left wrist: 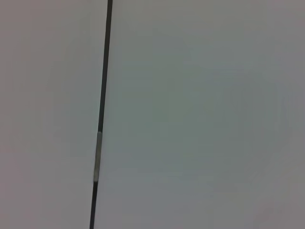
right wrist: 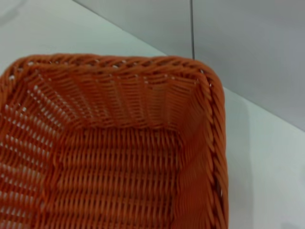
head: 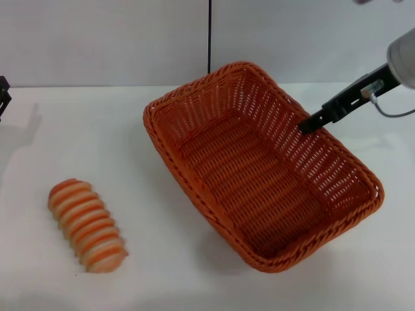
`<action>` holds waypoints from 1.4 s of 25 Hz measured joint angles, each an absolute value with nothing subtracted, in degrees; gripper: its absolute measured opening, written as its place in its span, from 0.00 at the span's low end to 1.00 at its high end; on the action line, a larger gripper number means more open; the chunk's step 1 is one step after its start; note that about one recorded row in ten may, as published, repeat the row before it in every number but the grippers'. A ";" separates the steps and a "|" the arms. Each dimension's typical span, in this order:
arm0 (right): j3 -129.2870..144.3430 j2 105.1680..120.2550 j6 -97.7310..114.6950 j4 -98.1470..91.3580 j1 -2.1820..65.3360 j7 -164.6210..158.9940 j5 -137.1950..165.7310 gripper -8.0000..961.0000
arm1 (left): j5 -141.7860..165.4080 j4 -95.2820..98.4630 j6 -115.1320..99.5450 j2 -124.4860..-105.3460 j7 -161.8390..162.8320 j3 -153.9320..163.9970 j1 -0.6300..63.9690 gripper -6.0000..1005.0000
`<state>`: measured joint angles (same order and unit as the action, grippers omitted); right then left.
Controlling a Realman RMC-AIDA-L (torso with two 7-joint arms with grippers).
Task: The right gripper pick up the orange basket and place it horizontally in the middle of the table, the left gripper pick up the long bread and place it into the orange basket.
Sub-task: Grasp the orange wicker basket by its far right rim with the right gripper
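Woven orange wicker basket [head: 259,175], braided rim, lying diagonally on white tabletop [head: 162,272]; black right gripper [head: 310,123] at its far wall, grip indiscernible. Ridged striped loaf [head: 87,225] apart.

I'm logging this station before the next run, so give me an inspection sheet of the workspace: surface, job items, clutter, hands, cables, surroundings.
Surface: white table, bare around the items.
Job's things: orange basket lies diagonally, empty, right of centre; long bread lies on the table at front left, apart from the basket.
Clutter: nothing seen.
Hands: right hand reaches in from the right, its tip at the basket's far right wall; left hand sits at the far left edge, away from the bread.
Cables: a thin grey cable loops by the right hand.
Surroundings: plain grey wall with a dark vertical seam.
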<state>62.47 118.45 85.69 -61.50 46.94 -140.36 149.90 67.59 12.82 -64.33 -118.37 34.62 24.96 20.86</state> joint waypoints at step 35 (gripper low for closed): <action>62.75 118.78 72.17 -46.06 50.22 -131.75 144.57 0.58 | 67.54 11.95 -64.24 -118.39 33.75 24.86 21.13 0.68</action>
<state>62.75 118.78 72.17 -46.06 50.22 -131.75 144.57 67.54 11.95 -64.24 -118.39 33.75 24.86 21.13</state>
